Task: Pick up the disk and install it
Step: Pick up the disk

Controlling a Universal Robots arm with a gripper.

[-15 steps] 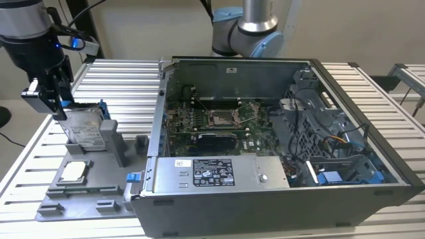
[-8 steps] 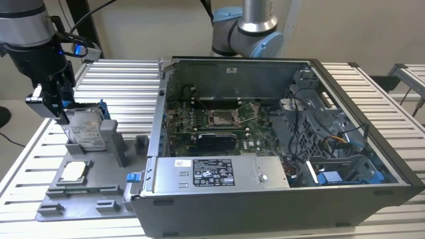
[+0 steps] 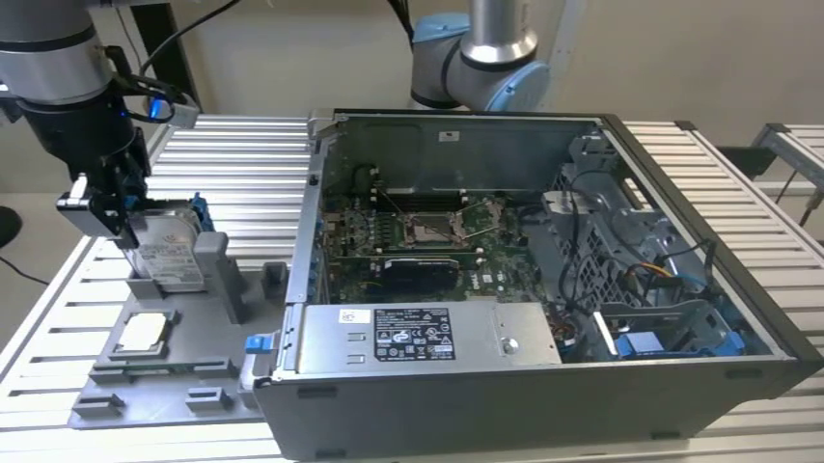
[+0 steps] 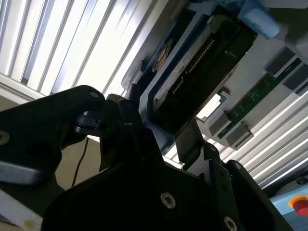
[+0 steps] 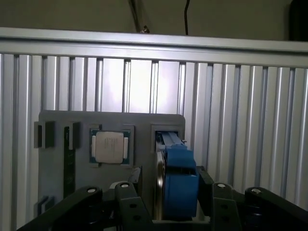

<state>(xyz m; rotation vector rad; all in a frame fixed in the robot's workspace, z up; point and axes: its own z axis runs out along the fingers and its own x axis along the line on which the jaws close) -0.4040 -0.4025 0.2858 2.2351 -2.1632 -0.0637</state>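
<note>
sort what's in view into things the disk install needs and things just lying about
Belongs to the job:
- the disk, on edge in the grey stand
- the gripper, at the disk's top
- the open computer case

Just lying about:
- the square chip, flat on the stand
- the power-supply box, inside the case

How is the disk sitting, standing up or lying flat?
Standing up on its edge: the disk rises from the grey holder, with the gripper at its top.
</note>
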